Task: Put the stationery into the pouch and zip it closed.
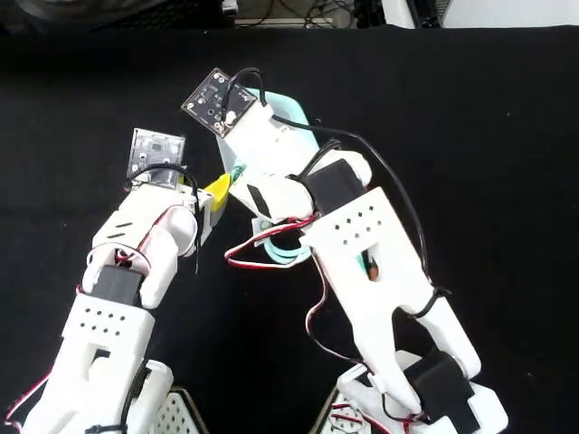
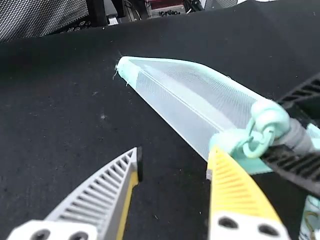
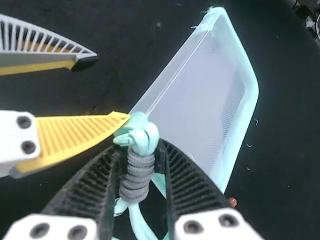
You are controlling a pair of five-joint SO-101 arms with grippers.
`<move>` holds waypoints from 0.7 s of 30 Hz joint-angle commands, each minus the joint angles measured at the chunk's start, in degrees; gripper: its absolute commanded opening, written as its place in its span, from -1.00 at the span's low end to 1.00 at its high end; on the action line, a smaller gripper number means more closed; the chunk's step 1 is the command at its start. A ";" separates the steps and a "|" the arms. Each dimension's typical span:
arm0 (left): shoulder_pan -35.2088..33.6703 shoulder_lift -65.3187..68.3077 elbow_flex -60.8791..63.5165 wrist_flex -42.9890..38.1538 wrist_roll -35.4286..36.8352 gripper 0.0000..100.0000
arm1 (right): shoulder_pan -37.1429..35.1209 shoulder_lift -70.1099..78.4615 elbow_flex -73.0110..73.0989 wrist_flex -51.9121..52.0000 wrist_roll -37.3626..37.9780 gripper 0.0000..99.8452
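A translucent mint mesh pouch (image 2: 195,95) hangs above the black table, mostly under the right arm in the high view, with its edge (image 1: 291,105) showing. Its pull cord ends in a mint knot (image 3: 138,134) above a grey wrapped section (image 3: 136,175). My right gripper (image 3: 138,152), with black fingers, is shut on that cord. My left gripper (image 2: 172,167) stands open at the same pouch corner, its yellow finger (image 2: 235,192) touching the knot and its grey finger (image 2: 107,187) apart over the cloth. In the high view the yellow finger (image 1: 217,190) meets the right gripper (image 1: 237,174).
A black cloth (image 1: 488,136) covers the table. A mint strap loop (image 1: 286,256) lies under the right arm, among red and black cables. Dark equipment stands past the far edge (image 2: 45,20). A small patterned object (image 2: 311,220) sits beside the black fingers.
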 commanded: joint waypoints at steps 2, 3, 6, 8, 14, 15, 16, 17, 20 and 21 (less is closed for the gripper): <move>0.13 -3.52 -3.03 1.58 -0.26 -0.54 | -0.62 -0.40 -3.30 0.00 0.35 -0.97; 1.01 -3.78 -3.03 1.58 -0.44 -0.54 | -0.62 -0.40 -3.30 0.00 0.35 -0.97; 3.03 -3.69 -2.77 1.05 -0.35 -0.54 | -0.44 -0.48 -3.30 0.09 0.35 -0.97; 3.12 -2.81 -2.59 -0.26 -0.44 -0.54 | -0.35 -0.75 -3.30 0.09 0.35 -0.97; 3.03 3.25 -4.18 -0.88 -0.70 -0.54 | -0.26 -0.75 -3.38 0.18 1.23 -0.97; 3.03 4.40 -4.62 -0.88 -0.53 -0.54 | -0.26 -0.84 -3.21 0.26 1.58 -0.97; 3.03 5.63 -5.32 -0.97 -0.44 -0.54 | -0.26 -0.84 -3.21 0.26 1.67 -0.97; 3.03 6.77 -6.02 -1.05 -0.44 -0.54 | -0.26 -0.84 -3.21 0.26 1.76 -0.97; 2.68 10.02 -6.64 -4.22 -0.53 -0.54 | -0.26 -0.84 -3.03 0.26 1.85 -0.97; 2.07 10.73 -6.73 -5.19 -0.44 -0.54 | -0.26 -0.84 -3.03 0.26 1.85 -0.97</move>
